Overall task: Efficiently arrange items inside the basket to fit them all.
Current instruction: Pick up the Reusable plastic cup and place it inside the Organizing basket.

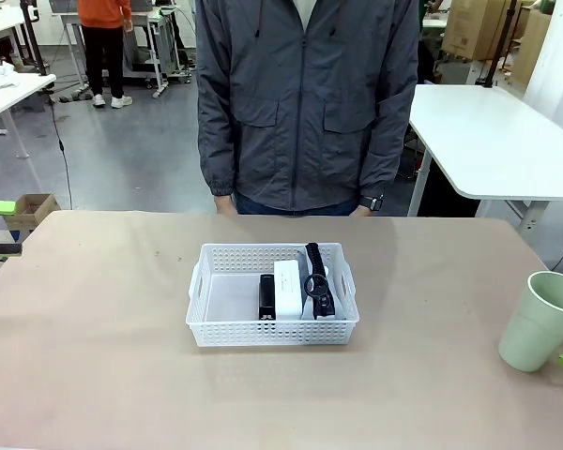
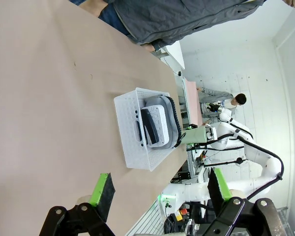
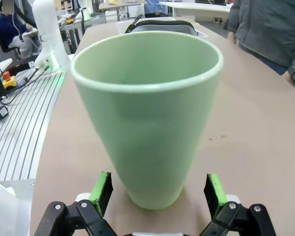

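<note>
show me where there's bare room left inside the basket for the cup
The basket's left half is bare, bordered by its left wall and the black stapler. The right half is crowded: stapler, white box and strapped pouch side by side. The green cup stands on the table's right.

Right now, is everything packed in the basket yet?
Nearly. The stapler, the white box and the pouch already sit in the basket. The green cup stands outside on the table. The right gripper is open around its base, not squeezing yet. The left gripper is open, holding nothing.
</note>
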`<state>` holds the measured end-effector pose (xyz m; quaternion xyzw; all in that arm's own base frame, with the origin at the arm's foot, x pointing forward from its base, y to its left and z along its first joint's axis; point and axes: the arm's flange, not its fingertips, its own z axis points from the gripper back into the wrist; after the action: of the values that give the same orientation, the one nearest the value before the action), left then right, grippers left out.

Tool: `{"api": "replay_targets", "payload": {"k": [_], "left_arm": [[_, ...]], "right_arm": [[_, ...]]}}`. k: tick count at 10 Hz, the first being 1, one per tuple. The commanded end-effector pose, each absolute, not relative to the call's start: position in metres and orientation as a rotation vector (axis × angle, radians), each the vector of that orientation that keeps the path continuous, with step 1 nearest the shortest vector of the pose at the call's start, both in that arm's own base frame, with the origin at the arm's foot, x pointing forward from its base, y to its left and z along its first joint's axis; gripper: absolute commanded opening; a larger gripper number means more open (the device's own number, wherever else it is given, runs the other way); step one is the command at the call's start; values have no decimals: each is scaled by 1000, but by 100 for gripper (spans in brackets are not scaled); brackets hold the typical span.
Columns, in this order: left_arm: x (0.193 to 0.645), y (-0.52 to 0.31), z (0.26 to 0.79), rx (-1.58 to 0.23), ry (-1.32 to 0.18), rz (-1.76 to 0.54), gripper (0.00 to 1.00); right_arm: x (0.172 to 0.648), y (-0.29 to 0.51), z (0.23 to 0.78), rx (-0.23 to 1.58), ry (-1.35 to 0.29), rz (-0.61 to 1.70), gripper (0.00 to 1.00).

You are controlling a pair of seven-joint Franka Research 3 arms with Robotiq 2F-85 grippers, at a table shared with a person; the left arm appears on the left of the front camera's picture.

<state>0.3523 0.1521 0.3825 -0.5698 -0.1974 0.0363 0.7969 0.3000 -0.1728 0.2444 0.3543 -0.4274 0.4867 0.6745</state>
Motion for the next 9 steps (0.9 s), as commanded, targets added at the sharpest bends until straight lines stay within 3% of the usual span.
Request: {"api": "replay_targets", "payload": {"k": [1,9], "left_arm": [[350,150,385,-1220,-411,87,100],[350,150,385,-1220,-411,87,100]], "right_arm": [[287,-169,173,768,-1009,1118,100],[291,-132,168,954,-1017,1095,100]]}}
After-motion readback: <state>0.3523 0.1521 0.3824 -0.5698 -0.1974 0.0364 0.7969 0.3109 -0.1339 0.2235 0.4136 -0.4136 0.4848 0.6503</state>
